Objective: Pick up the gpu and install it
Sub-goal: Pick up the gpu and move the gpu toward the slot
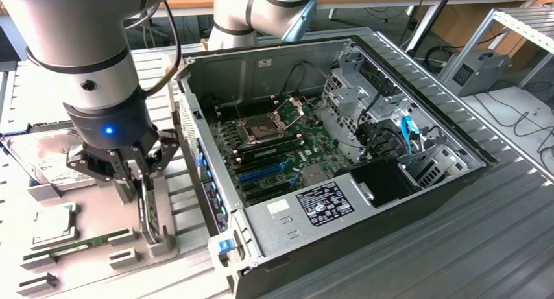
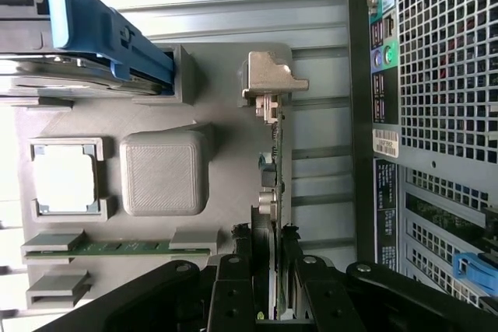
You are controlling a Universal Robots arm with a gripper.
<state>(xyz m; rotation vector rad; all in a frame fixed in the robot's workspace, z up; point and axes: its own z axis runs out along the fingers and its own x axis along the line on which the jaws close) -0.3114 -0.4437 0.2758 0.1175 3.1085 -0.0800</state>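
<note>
the gripper (image 1: pixel 144 182) hangs at about 8 o'clock from the middle of the exterior view, over a grey parts tray (image 1: pixel 100 211) that sits at 9 o'clock from the open computer case (image 1: pixel 225 72). the gpu (image 1: pixel 152 215) stands on edge in an upright holder on that tray, and it runs from between the fingertips toward 6 o'clock down to the holder's base. in the wrist view the card (image 2: pixel 274 153) shows edge-on, with its silvery bracket (image 2: pixel 268 75) at the far end from the gripper (image 2: pixel 268 274), and the black fingers (image 2: pixel 233 285) sit against both faces of it, closed on the card. whether the card has left its holder cannot be told. on the tray, the green memory stick (image 1: pixel 78 245) lies at 8 o'clock from the gpu, the processor chip (image 1: pixel 54 224) at 9 o'clock, and the hard drive (image 1: pixel 43 159) at 10 o'clock, all apart from the gripper. the case's long blue slots (image 1: pixel 259 172) lie at 3 o'clock from the gripper, well apart from the card.
</note>
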